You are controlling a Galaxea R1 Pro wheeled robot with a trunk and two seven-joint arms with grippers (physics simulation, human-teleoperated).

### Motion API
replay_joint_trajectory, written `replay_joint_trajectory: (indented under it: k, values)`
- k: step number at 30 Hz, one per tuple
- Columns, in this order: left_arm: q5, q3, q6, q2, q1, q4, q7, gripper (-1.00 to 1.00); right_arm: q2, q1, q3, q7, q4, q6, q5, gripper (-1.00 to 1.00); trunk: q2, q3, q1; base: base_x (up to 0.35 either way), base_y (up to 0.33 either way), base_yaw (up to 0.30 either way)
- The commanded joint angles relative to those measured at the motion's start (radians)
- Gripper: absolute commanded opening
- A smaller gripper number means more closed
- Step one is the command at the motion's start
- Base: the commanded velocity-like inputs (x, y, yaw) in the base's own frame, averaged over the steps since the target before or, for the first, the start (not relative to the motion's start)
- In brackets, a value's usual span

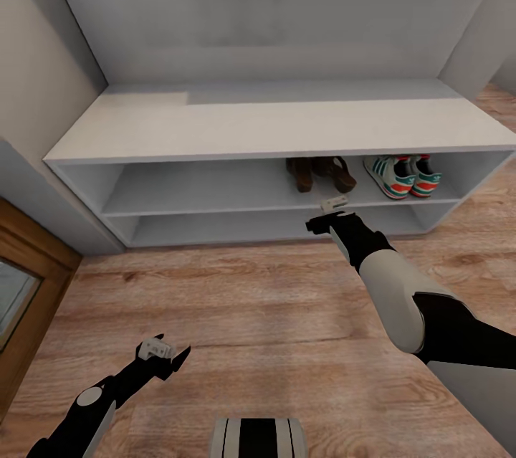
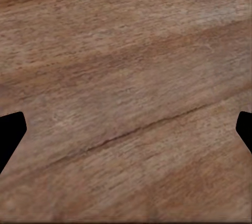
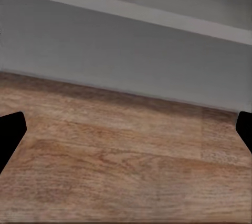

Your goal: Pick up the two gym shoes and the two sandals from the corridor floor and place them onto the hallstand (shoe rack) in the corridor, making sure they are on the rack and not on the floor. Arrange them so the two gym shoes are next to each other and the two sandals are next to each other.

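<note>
Tools both wide open and empty: right tool before hallstand, left tool over floor.

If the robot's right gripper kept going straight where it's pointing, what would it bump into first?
Probably the corridor floor just in front of the hallstand. The right gripper points down and forward with open jaws; its wrist view shows wood planks nearest, then the rack's low grey base.
</note>
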Motion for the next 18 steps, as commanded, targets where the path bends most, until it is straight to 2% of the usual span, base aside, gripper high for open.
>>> replay_joint_trajectory:
  k: [1,18]
  values:
    - [0.0,0.0,0.0,0.0,0.0,0.0,0.0,1.0,0.0,0.0,0.0,0.0,0.0,0.0,0.0,1.0,0.0,0.0,0.0,-0.045,0.0,0.0]
    - [0.0,0.0,0.0,0.0,0.0,0.0,0.0,1.0,-0.013,-0.002,-0.006,0.008,-0.002,0.006,-0.007,1.0,0.0,0.0,0.0,-0.013,0.0,0.0]
